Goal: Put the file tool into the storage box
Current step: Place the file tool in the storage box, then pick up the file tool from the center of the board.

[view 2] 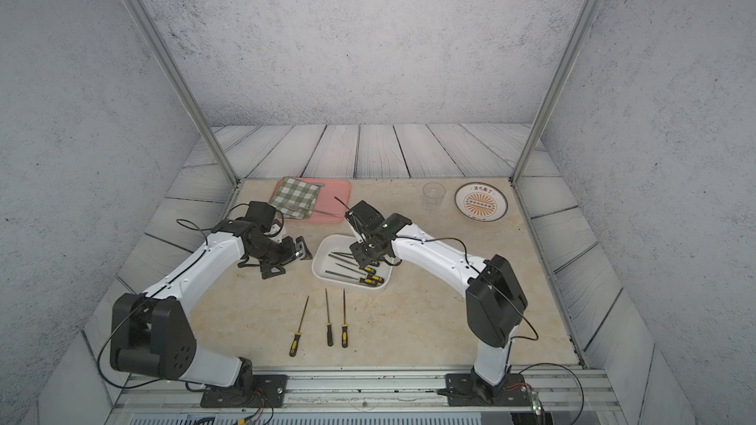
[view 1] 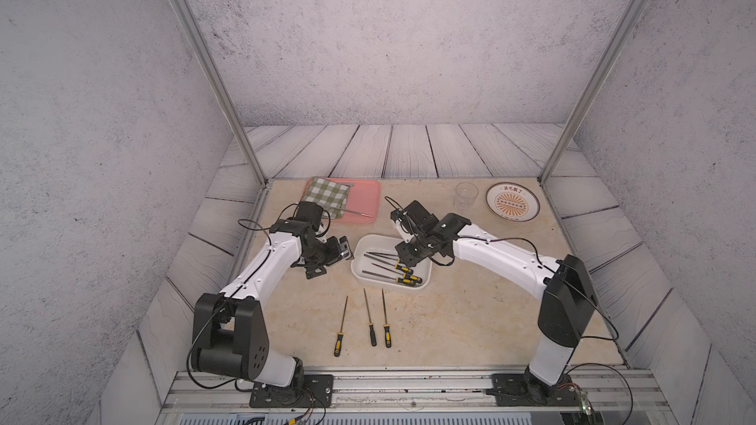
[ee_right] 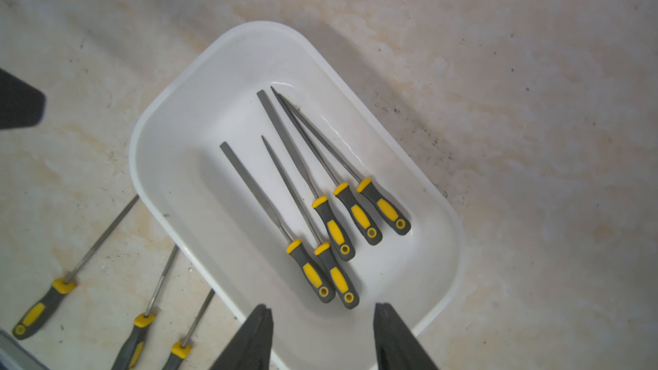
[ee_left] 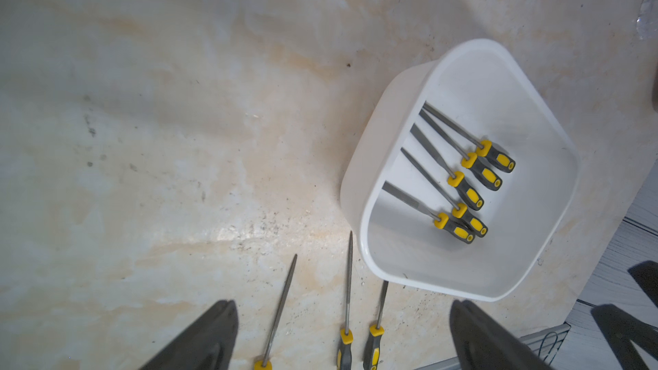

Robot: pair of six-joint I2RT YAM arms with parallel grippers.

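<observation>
The storage box [view 1: 359, 248] is a shallow white tub at mid-table, seen in both top views [view 2: 321, 251]. Several file tools [ee_right: 311, 272] with yellow-and-grey handles lie side by side inside it. Three more file tools [view 1: 372, 335] lie on the table in front of the box, handles toward the near edge. My right gripper [ee_right: 322, 311] hovers over the box's right part, open, with nothing between its fingers. My left gripper [ee_left: 343, 306] hangs just left of the box [ee_left: 359, 186], open wide and empty; the three loose files [ee_left: 374, 347] show between its fingers.
A pink tray [view 1: 364, 198] with a green checked cloth [view 1: 327, 194] and a metal utensil sits at the back left. A clear cup [view 1: 466, 196] and a patterned plate [view 1: 512, 202] stand at the back right. Metal frame posts rise at the back corners.
</observation>
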